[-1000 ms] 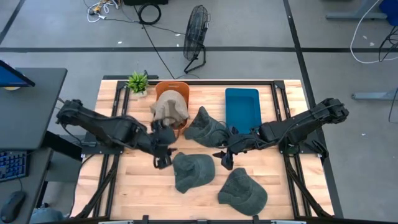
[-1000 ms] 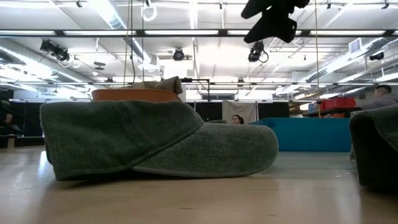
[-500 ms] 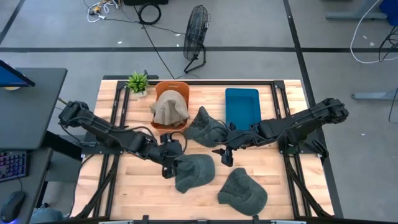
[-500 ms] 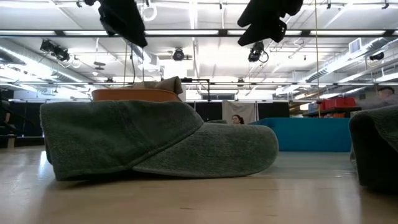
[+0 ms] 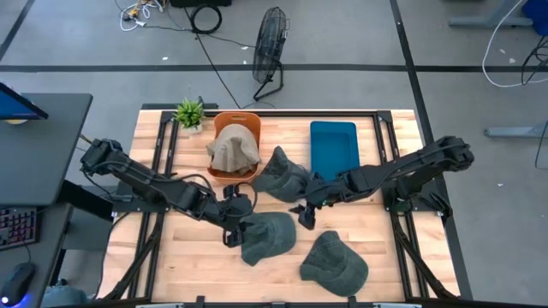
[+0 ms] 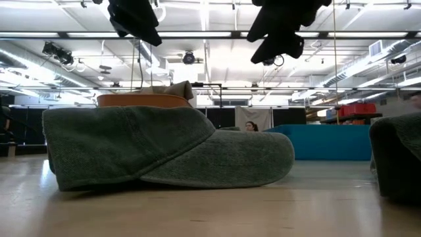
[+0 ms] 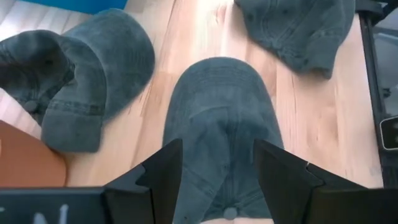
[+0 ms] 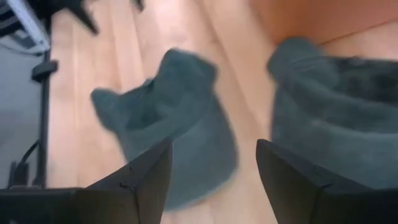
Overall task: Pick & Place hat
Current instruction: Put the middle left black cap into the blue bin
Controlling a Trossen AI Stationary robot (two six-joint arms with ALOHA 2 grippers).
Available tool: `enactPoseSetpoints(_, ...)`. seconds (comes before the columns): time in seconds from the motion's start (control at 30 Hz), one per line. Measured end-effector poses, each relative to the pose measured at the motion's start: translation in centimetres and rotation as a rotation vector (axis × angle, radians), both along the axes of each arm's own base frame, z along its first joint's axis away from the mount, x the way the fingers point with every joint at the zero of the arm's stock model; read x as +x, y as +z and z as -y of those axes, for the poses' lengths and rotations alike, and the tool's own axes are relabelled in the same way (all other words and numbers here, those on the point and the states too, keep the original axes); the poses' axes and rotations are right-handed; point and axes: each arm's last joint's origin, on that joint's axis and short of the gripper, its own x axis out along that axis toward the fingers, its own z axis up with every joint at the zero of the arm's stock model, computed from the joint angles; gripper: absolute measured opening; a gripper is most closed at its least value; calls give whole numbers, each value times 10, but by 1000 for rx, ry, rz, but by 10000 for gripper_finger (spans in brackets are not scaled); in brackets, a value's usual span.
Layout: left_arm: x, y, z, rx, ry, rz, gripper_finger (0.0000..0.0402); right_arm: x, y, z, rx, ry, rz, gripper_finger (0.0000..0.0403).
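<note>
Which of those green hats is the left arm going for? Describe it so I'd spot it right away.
Start at the orange tray at the table's far edge, holding a tan hat. Come toward the near edge: the middle green hat lies there. Unlike the other two green hats, it has the left gripper with open jaws right at its edge.

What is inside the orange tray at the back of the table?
One beige hat lies in the orange tray, slightly over its front edge. It covers most of the tray's floor, so anything beneath it cannot be seen. The three green hats lie outside, on the table.
</note>
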Motion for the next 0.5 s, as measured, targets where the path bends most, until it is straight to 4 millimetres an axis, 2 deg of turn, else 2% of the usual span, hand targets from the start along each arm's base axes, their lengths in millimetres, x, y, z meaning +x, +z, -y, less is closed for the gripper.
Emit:
enactPoseSetpoints(0.17, 5, -6, -1, 38, -26, -14, 199, -1, -9, -9, 33, -8, -55, 236)
enactPoseSetpoints(0.37, 26, -38, 4, 110, -129, -89, 199, -7, -10, -9, 108, -88, -111, 236)
enactPoseSetpoints(0.5, 42, -52, 11, 152, -203, -38, 199, -11, -12, -10, 116, -81, -162, 236)
